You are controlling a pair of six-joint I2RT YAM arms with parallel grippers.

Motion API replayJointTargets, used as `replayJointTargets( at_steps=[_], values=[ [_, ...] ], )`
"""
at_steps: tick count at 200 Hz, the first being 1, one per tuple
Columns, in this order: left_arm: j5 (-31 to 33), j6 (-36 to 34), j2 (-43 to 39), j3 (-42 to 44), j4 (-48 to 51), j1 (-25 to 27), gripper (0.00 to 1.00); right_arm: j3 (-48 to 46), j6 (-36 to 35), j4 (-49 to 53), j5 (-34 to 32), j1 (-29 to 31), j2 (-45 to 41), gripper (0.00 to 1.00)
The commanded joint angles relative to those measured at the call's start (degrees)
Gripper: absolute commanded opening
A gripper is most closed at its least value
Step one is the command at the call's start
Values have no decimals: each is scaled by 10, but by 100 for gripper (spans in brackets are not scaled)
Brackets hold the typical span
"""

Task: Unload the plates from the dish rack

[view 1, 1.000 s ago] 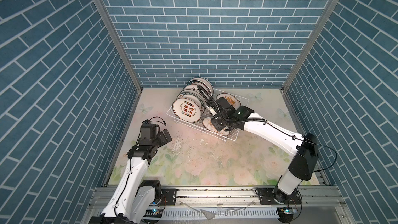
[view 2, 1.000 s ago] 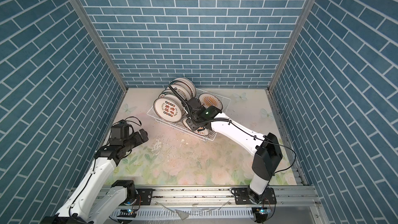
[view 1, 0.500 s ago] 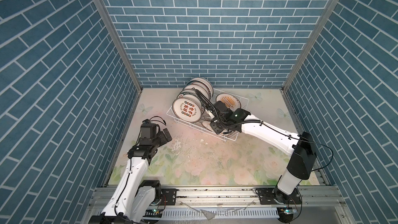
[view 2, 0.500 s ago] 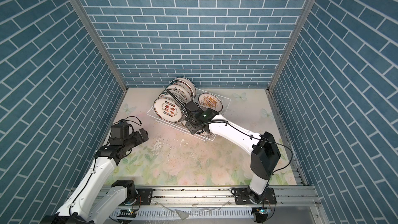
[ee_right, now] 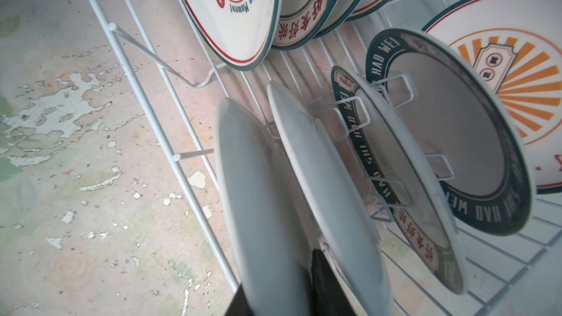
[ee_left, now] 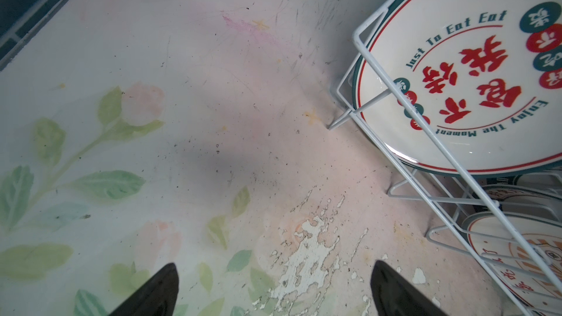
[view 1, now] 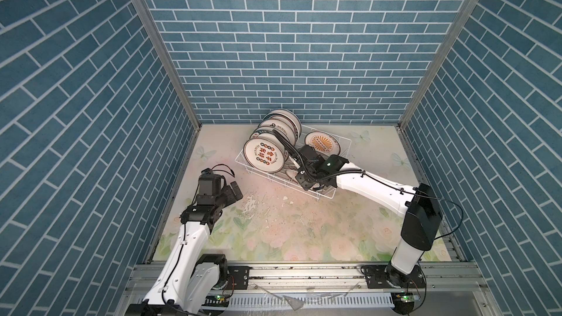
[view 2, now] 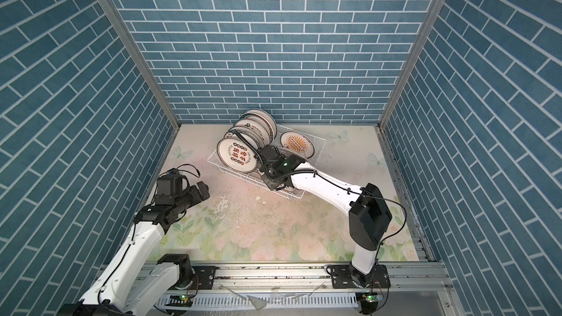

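The white wire dish rack (view 1: 344,145) (view 2: 320,141) stands at the back of the table, holding several plates on edge. A large plate with red characters (view 1: 264,155) (view 2: 237,155) leans at its left end, and a sunburst plate (view 1: 321,145) (ee_right: 514,65) stands at the far right. My right gripper (view 1: 307,183) (ee_right: 278,272) reaches into the rack's near end. It is closing on the rim of the nearest plain-backed plate (ee_right: 258,193), with one black finger on each face. My left gripper (view 1: 234,191) (ee_left: 274,264) hangs open over bare table, left of the rack.
A second plain-backed plate (ee_right: 328,183) and two dark-rimmed lettered plates (ee_right: 450,135) stand close behind the nearest one, between divider wires. The rack's front rail (ee_right: 146,107) runs just beside the nearest plate. The flowered table mat (view 1: 289,226) has flaked patches.
The right gripper's jaws have narrowed onto the front plate, and the right arm has lowered slightly. The left arm has not moved.
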State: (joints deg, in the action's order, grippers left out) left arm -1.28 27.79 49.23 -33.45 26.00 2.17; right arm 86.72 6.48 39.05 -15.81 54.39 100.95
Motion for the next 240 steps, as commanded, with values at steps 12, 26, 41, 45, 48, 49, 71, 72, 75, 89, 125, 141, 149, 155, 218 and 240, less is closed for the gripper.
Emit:
replayJointTargets(
  at_steps=[12,26,41,45,48,49,71,72,75,89,125,141,149,155,218,240],
  values=[
    [8,-5,-1,10,-1,1,99,-17,-2,-6,-34,3,23,20],
    [7,-6,1,9,-1,1,99,-17,-2,-8,-42,3,26,17],
    [7,-6,0,9,-2,2,99,-18,-5,-8,-50,4,30,16],
    [7,-6,1,10,-2,1,99,-18,-6,-8,-49,3,31,16],
    [8,-6,0,11,-2,1,99,-18,-7,-8,-49,4,32,15],
    [8,-6,0,11,-2,1,99,-18,-7,-8,-49,3,32,15],
    [12,-4,0,10,-4,2,100,-20,-8,-8,-45,5,34,14],
    [12,-4,0,10,-4,1,99,-21,-8,-7,-45,5,34,14],
    [12,-4,0,10,-4,1,99,-21,-7,-7,-45,5,34,14],
    [11,-3,2,9,-5,2,99,-21,-8,-6,-47,7,33,13],
    [13,-2,3,10,-7,2,99,-26,-6,-4,-57,12,24,9],
    [12,-2,4,12,-9,1,99,-28,-5,-5,-62,14,19,7],
    [13,0,4,12,-10,1,99,-30,-5,-6,-64,16,16,6],
    [13,-1,4,12,-11,1,99,-31,-5,-7,-65,15,14,6],
    [12,1,7,16,-16,2,99,-32,-2,-6,-85,25,2,0],
    [12,2,5,17,-17,1,99,-30,-3,-4,-93,30,-5,0]
  ],
)
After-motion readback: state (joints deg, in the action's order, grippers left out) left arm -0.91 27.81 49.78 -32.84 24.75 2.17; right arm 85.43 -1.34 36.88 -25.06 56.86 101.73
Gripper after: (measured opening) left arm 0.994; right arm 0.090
